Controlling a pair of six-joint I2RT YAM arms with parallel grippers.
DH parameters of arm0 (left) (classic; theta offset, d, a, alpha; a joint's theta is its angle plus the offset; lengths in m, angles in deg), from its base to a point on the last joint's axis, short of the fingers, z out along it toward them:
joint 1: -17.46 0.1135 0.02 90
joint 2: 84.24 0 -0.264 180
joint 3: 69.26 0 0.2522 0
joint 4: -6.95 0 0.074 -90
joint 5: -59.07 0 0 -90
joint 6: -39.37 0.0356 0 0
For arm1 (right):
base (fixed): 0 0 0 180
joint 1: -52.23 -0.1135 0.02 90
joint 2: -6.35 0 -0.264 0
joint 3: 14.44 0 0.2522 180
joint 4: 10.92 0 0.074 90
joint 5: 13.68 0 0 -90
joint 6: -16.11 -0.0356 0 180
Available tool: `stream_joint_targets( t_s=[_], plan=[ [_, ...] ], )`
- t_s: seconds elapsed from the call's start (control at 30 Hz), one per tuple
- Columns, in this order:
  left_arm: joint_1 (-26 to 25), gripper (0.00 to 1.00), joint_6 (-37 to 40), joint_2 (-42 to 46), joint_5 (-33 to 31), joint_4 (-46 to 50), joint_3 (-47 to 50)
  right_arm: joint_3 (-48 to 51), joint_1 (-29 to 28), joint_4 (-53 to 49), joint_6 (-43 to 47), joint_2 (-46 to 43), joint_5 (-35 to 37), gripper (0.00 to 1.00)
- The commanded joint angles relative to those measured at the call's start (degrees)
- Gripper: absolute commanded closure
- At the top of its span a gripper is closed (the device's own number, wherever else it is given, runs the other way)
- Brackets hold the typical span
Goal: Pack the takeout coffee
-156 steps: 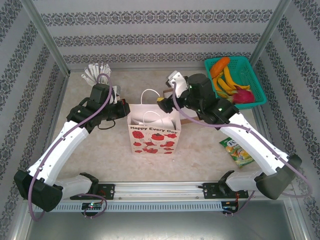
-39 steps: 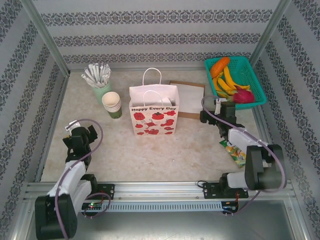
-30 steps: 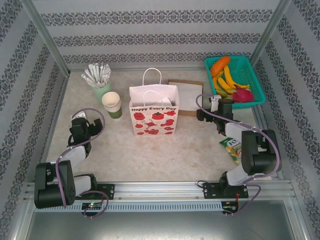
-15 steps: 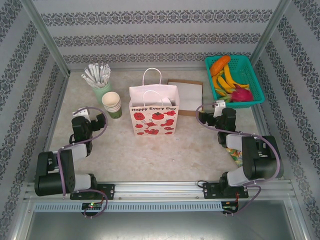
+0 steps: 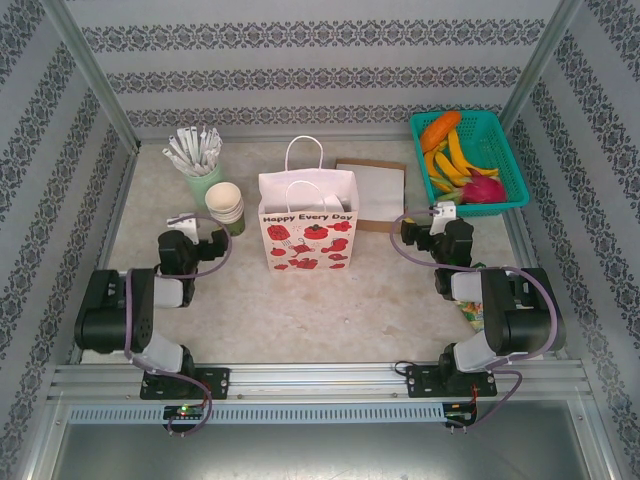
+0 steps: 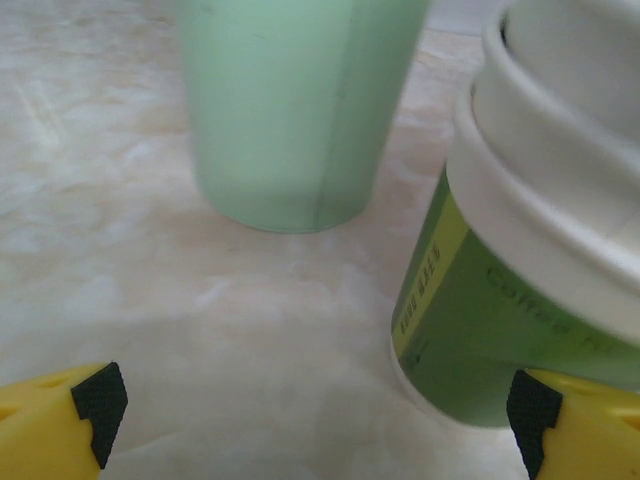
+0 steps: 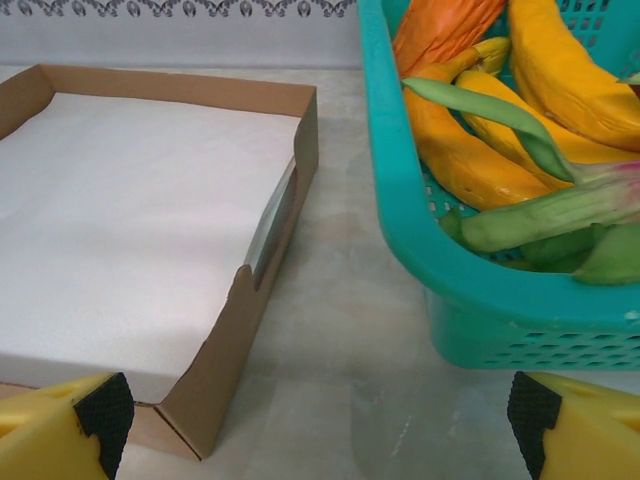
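1. Worktop (image 5: 300, 310): pale marbled surface, walled in patterned panels.

2. Paper bag (image 5: 307, 235): white, red fruit print, lettered "Happy Every Day". It stands upright at mid-worktop, nearer the far edge, mouth open and handles raised. Pale shapes show inside, too small to name.

3. Takeout coffee: its place cannot be told from these views.

4. Stack of lidless cups (image 5: 228, 205): cream rims, green sides. It stands left of the bag, toward the far-left corner. In the left wrist view it is close at the right, its base just beside the right fingertip.

5. Pale green cup (image 5: 203, 180): holds white-wrapped sticks and sits just beyond the stack, near the far-left corner.

6. Cardboard tray (image 5: 372, 195): shallow, brown-walled, with a white sheet inside. It lies flat just right of the bag, toward the far edge.

7. Teal basket (image 5: 490, 145): plastic mesh, in the far-right corner, apart from the tray by a strip of bare worktop. It holds yellow and orange fruit, green pods and a pink dragon fruit (image 5: 483, 188).

8. Left claw (image 6: 315, 408): released and spread wide, nothing between the yellow fingers. It sits low over the worktop, facing the two cup items.

9. Right claw (image 7: 318, 412): released and spread wide, grasping nothing. It sits low, facing the gap between tray and basket.
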Motion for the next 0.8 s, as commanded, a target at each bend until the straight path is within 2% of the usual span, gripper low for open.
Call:
stream_joint_targets(
  t_s=[0.0, 0.03, 0.07, 0.2, 0.37, 0.77],
  plan=[
    [-1.1, 0.00, 2.5, -0.3, -1.8, 1.2, -3.2, -0.6, 0.2, 2.0, -1.2, 0.2, 1.8, 0.02],
    [-2.1, 0.00, 3.0, -1.8, -3.5, -1.5, -3.4, -0.6, 0.1, 2.0, -1.2, 0.1, 1.8, 0.02],
    [-2.7, 0.00, 3.2, -0.8, -4.6, 2.2, -4.3, -0.6, 0.2, 2.0, -1.3, 0.1, 1.8, 0.02],
    [-3.1, 0.00, 3.4, -1.0, -5.7, 1.7, -4.1, -0.6, 0.2, 2.0, -1.2, 0.1, 1.8, 0.02],
    [-3.1, 0.00, 4.1, -0.8, -3.8, 2.9, -4.7, -0.6, 0.1, 2.0, -1.2, 0.1, 1.8, 0.02],
    [-3.5, 0.01, 4.4, -0.8, -4.2, 3.5, -4.9, -0.6, 0.0, 2.0, -1.2, 0.2, 2.0, 0.02]
  ],
)
